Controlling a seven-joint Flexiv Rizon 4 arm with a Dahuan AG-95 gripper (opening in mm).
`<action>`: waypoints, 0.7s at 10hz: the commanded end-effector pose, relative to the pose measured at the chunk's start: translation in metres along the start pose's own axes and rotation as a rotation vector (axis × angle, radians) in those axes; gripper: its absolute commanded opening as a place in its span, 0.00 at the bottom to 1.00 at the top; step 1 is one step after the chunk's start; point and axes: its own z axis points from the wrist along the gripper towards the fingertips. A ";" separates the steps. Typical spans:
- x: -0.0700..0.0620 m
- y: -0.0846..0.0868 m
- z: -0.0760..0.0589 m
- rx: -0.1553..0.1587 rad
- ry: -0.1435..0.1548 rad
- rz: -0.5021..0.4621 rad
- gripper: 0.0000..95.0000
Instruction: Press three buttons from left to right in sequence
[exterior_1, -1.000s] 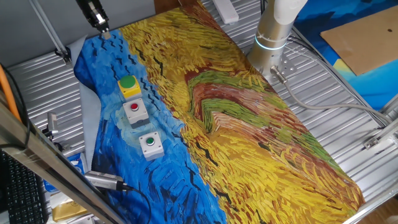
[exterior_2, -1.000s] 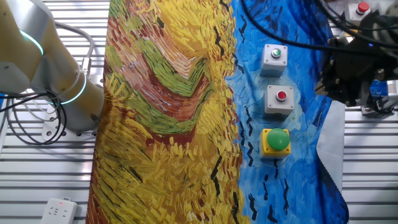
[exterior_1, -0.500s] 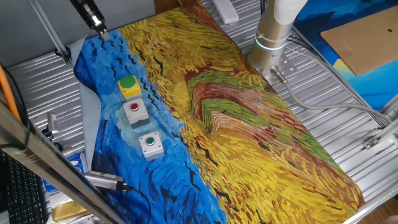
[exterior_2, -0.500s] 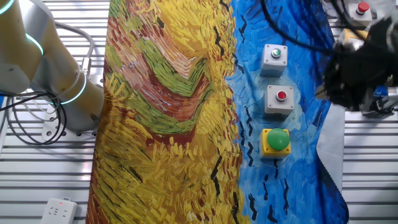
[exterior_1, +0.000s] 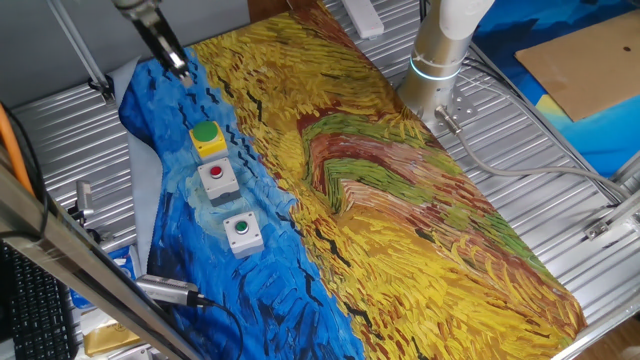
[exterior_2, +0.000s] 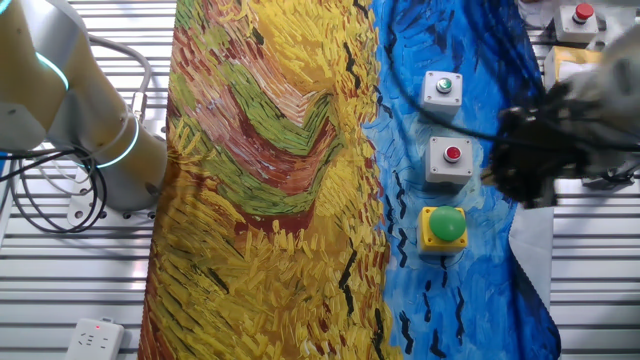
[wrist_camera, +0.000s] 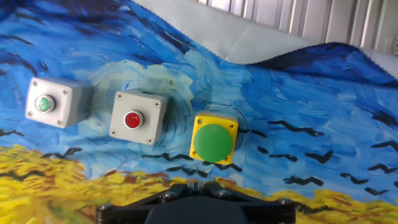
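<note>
Since a second ago your gripper (exterior_1: 178, 68) has come off the far corner of the painted cloth (exterior_1: 400, 200) and moved in over its blue strip, toward the button row; in the other fixed view the gripper (exterior_2: 525, 165) has slid from beside the cloth's edge to a spot over the blue area, just beside the red-button box and the yellow box. You've got all three boxes sitting in a line on the blue part, apart from each other and unshifted: yellow box with big green cap (exterior_1: 207, 139), grey-white box with red button (exterior_1: 217, 177), grey-white box with small green button (exterior_1: 241, 231). Hand view puts them in front of the camera, yellow box with green cap (wrist_camera: 214, 138) nearest centre, red-button box (wrist_camera: 138, 116) to its left, small-green-button box (wrist_camera: 53, 102) further left. Gripper looks clear of every box, hanging above the cloth, though the other fixed view is motion-blurred so contact there is hard to rule out. Finger state: closed, with the dark gripper body showing at the bottom of the hand view. Arm base (exterior_1: 440, 60) stands on the slatted table (exterior_1: 560, 200) beside the cloth.
</note>
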 end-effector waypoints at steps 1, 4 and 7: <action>-0.005 -0.003 0.020 0.004 -0.028 -0.007 0.00; -0.003 -0.001 0.044 0.029 -0.049 -0.004 0.00; -0.001 0.002 0.066 0.054 -0.077 -0.004 0.00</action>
